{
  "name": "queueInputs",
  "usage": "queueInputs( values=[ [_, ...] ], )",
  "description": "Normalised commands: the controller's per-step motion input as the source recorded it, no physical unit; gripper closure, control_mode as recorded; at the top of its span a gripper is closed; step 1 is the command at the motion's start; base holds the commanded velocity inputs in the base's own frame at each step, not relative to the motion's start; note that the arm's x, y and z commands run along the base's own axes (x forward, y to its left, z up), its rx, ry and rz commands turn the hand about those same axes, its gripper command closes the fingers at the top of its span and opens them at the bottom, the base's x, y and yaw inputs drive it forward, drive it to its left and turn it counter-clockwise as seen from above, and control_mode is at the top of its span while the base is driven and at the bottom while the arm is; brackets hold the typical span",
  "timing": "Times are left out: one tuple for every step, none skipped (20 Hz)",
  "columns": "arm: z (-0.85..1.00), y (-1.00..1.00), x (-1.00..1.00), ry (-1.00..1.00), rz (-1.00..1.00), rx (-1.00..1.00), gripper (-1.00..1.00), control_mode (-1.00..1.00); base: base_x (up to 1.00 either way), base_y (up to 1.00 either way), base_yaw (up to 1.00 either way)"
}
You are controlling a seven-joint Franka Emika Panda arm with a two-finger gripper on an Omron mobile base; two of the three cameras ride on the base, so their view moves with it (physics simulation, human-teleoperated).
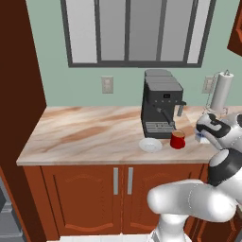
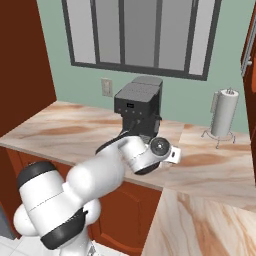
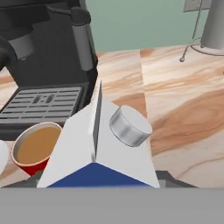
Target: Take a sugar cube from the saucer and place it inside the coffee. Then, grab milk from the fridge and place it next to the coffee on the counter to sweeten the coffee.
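One white gabled milk carton (image 3: 103, 148) clamped in pincer (image 1: 202, 136), lower centre; to be lowered upright beside red coffee mug (image 3: 36, 148), lower left, onto marbled counter (image 3: 183, 109).

Kitchen colours at the counter

White milk carton (image 3: 83, 144) with dark blue band and grey cap; red mug (image 1: 177, 140) of brown coffee; white saucer (image 1: 150, 144); black-grey coffee machine (image 1: 161, 103); beige-brown marbled counter (image 1: 85, 134); reddish-brown cabinets (image 1: 85, 198); pale green wall (image 1: 71, 85).

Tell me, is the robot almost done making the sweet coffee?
Nearly! The saucer looks empty, so the sugar seems to be gone from it. The gripper holds the milk just beside the coffee, over the counter. What's left: set the carton down and let go.
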Motion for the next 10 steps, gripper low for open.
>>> queueInputs(
  values=[
    [-0.20,0.00,0.31,-0.03,-0.14,0.00,1.00,-1.00,0.00,0.00,0.00],
    [-0.10,0.00,0.31,0.00,-0.12,0.00,1.00,-1.00,0.00,0.00,0.00],
    [0.00,-0.03,0.24,0.00,-0.07,0.00,1.00,-1.00,0.00,0.00,0.00],
    [0.00,-0.11,0.17,0.00,-0.01,0.03,1.00,-1.00,0.00,0.00,0.00],
    [0.00,-0.13,0.14,0.00,0.00,0.04,1.00,-1.00,0.00,0.00,0.00],
    [0.00,-0.20,0.11,0.00,0.00,0.03,1.00,-1.00,0.00,0.00,0.00],
    [-0.03,-0.33,0.09,0.00,0.07,0.03,1.00,-1.00,0.00,0.00,0.00],
    [-0.03,-0.48,0.08,0.00,0.15,0.04,1.00,-1.00,0.00,0.00,0.00],
    [0.00,-0.60,0.01,0.00,0.19,0.06,1.00,-1.00,0.00,0.00,0.00],
    [0.00,-0.61,0.00,0.00,0.20,0.06,1.00,-1.00,0.00,0.00,0.00]
  ],
)
